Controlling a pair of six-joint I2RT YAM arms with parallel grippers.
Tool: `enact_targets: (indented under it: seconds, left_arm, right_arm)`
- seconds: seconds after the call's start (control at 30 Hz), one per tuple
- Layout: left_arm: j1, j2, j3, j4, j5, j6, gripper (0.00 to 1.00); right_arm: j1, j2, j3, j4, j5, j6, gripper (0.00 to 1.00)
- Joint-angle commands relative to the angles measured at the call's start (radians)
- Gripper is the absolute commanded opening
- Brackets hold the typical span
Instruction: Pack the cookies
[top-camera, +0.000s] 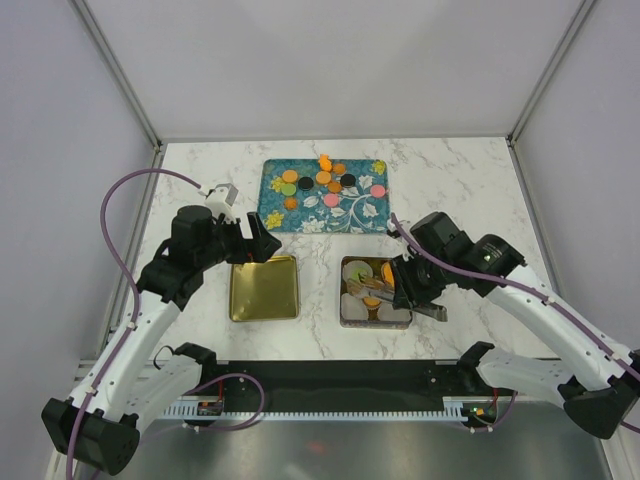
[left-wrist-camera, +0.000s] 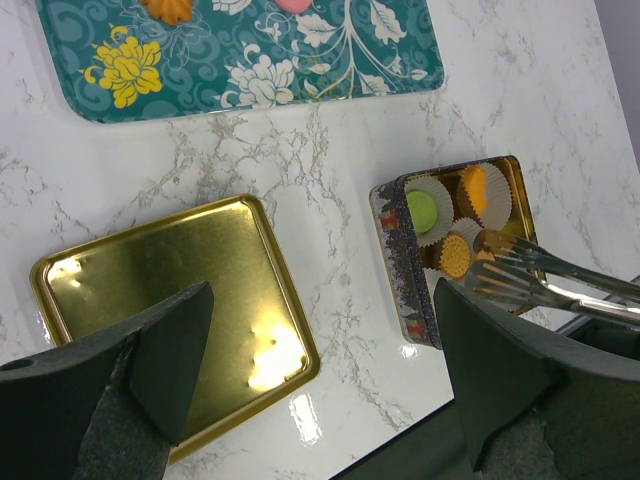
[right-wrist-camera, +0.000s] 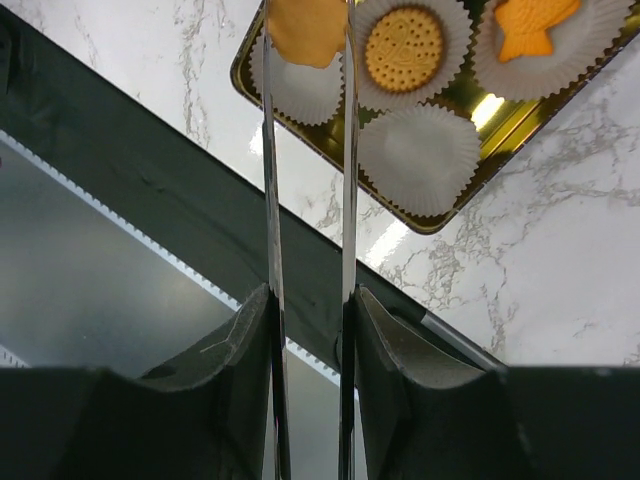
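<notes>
White marble counter (top-camera: 200, 180) carries a teal floral tray (top-camera: 275, 215) at the far side, where roughly a dozen flat round cookies (top-camera: 324, 178) lie. The right gripper (right-wrist-camera: 308, 300) pinches slim metal tongs (right-wrist-camera: 345, 200). Their long axis points left over the square tin (left-wrist-camera: 393, 260) of pleated paper cups (right-wrist-camera: 420, 160), and they clasp one orange cookie (right-wrist-camera: 305, 30). The left gripper (left-wrist-camera: 322, 300) gapes wide above the shiny gold lid (left-wrist-camera: 150, 270).

Left arm (top-camera: 150, 300) bent, left gripper (top-camera: 256, 245) hangs left of the tin (top-camera: 345, 310), jaws spread wide, holding nothing. Right arm (top-camera: 540, 300) comes in from the tin's right, right gripper (top-camera: 405, 285) over the tin, jaws clamped on tongs (right-wrist-camera: 272, 180).
</notes>
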Motion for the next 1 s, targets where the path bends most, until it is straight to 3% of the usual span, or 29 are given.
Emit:
enact_targets:
  seconds: [0.0,0.43,0.97]
  left_arm:
    - [0.001,-0.001,0.002,0.007,0.006,0.032,1.00]
    - [0.001,0.000,0.002,0.007,0.006,0.033,1.00]
    - [0.001,0.000,0.002,0.005,0.013,0.033,1.00]
  right_arm:
    - [0.020,-0.017,0.005,0.010,-0.043,0.014,0.28]
    - [0.092,0.008,-0.075,0.063,-0.002,0.047,0.28]
    - [0.100,0.003,-0.099,0.083,0.015,0.049,0.46]
